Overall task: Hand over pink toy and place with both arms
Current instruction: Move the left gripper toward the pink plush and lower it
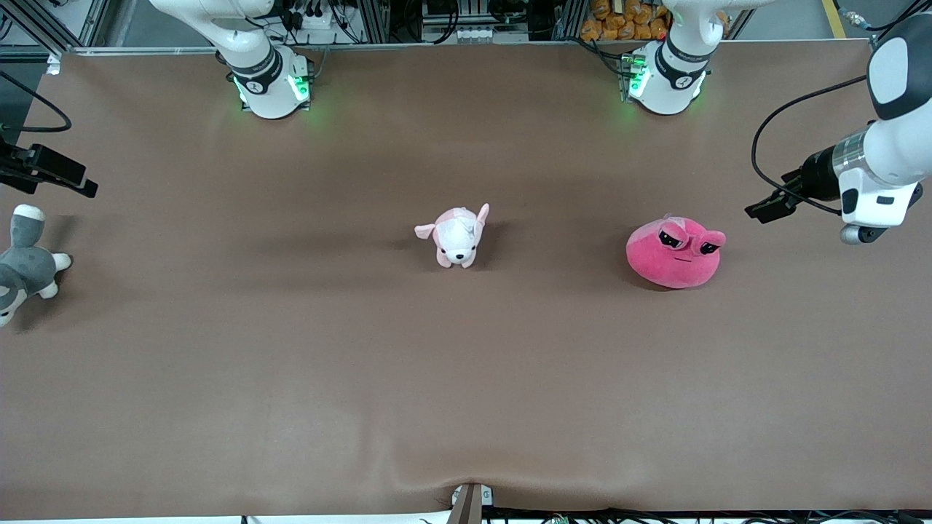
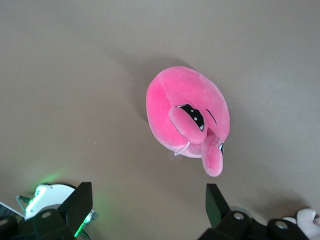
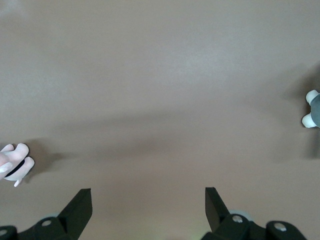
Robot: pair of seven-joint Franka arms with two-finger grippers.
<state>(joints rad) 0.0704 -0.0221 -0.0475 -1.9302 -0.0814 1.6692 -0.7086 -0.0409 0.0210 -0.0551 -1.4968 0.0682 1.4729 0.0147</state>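
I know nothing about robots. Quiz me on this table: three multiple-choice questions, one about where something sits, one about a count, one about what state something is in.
1. Where does the pink toy sit?
A. On the table toward the left arm's end
B. On top of the puppy
C. Between a gripper's fingers

2. How many soft toys are on the table?
A. One
B. Three
C. Five

3. How does the left gripper stand?
A. Shut on the pink toy
B. Open, holding nothing
C. Shut on the puppy

Answers:
1. A, since it rests on the brown surface apart from the pale puppy, and neither the left gripper nor the right gripper touches it.
2. B, since there are the pink toy, the puppy and a grey-and-white toy at the right arm's end.
3. B, since its fingers stand wide apart with the toy lying on the table past them.
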